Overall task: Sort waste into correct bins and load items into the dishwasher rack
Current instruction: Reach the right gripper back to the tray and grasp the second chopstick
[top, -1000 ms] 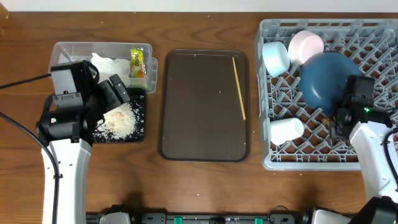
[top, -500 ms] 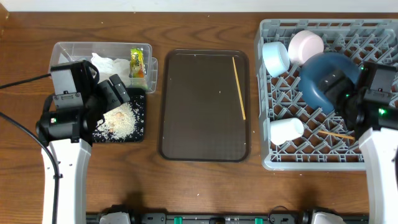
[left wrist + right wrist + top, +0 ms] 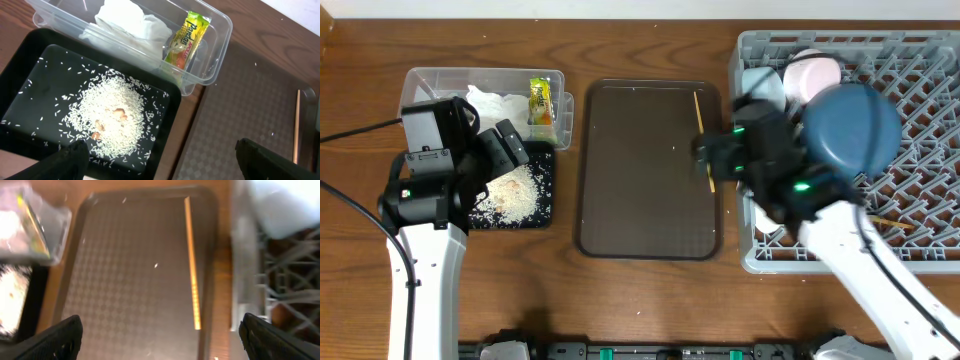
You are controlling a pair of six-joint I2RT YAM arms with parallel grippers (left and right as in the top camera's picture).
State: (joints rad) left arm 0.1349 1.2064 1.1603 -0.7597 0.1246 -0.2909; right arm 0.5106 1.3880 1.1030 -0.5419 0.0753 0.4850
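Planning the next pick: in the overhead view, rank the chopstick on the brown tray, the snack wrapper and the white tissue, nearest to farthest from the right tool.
1. Chopstick, on the brown tray's right side, partly hidden by the right tool.
2. Snack wrapper, at the clear tub's right end, across the tray.
3. White tissue, same tub, farther left.

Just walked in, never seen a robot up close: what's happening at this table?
Two robot arms are tidying up. The right hand is open over the brown tray, by the one chopstick left on it. The grey rack holds the dark blue bowl and another chopstick. The left hand hovers open above the black tray of rice; tissue and wrapper lie in the clear tub.
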